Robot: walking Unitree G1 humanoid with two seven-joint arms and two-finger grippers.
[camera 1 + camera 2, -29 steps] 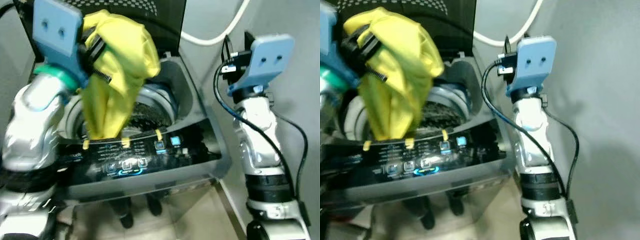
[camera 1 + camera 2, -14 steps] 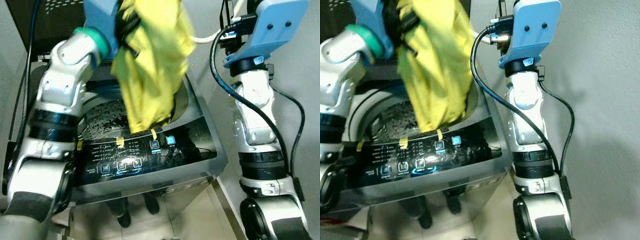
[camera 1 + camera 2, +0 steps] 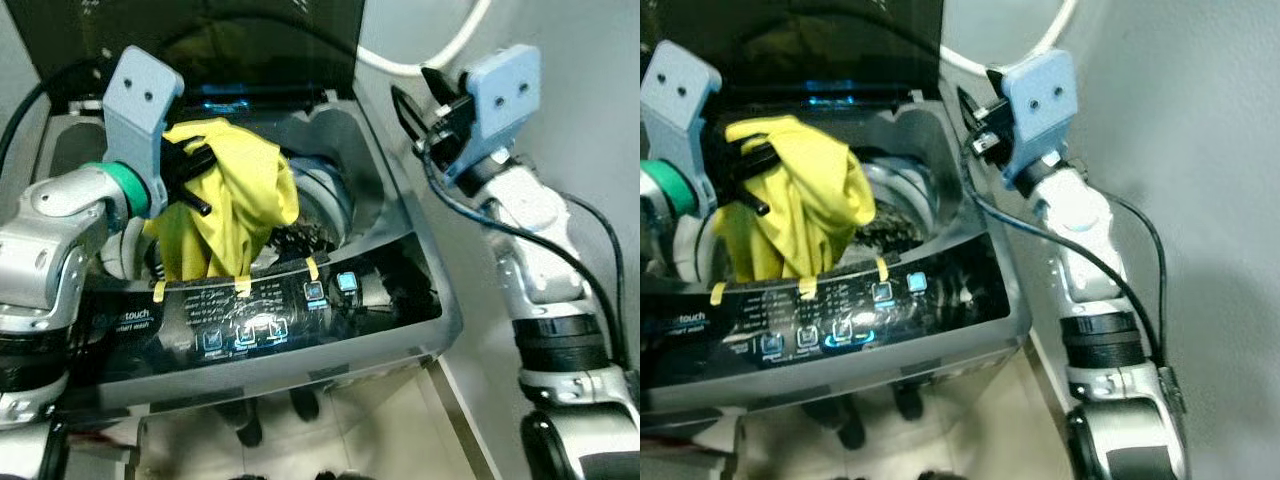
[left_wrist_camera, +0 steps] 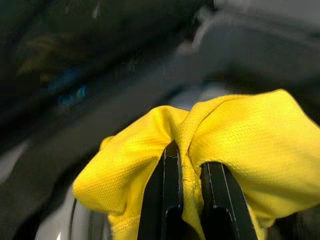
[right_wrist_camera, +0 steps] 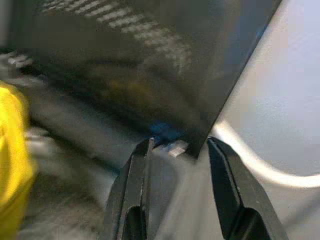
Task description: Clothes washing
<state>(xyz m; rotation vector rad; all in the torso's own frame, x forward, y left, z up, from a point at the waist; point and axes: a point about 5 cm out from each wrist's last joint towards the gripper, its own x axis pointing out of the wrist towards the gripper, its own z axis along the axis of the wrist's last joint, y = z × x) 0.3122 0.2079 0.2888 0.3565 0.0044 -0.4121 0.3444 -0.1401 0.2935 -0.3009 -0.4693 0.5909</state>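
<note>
A yellow garment (image 3: 228, 200) hangs bunched over the open drum (image 3: 300, 215) of a top-loading washing machine (image 3: 400, 300). My left gripper (image 3: 190, 170) is shut on the garment's upper fold, just above the drum's left side; in the left wrist view the cloth (image 4: 235, 145) is pinched between the two black fingers (image 4: 170, 185). My right gripper (image 5: 180, 155) stands open, raised by the machine's back right corner near the edge of the dark raised lid (image 5: 150, 65), holding nothing. The garment's lower end hangs into the drum opening, just behind the control panel (image 3: 260, 320).
The lid (image 3: 200, 40) stands upright behind the drum. A white hose (image 3: 430, 60) runs along the grey wall on the right. Lit buttons and yellow tape strips mark the panel. Tiled floor (image 3: 380, 440) lies below the machine's front.
My left arm has come down from high above the machine, lowering the yellow garment to the drum opening. The right arm has tilted inward toward the lid. The camera view shifted.
</note>
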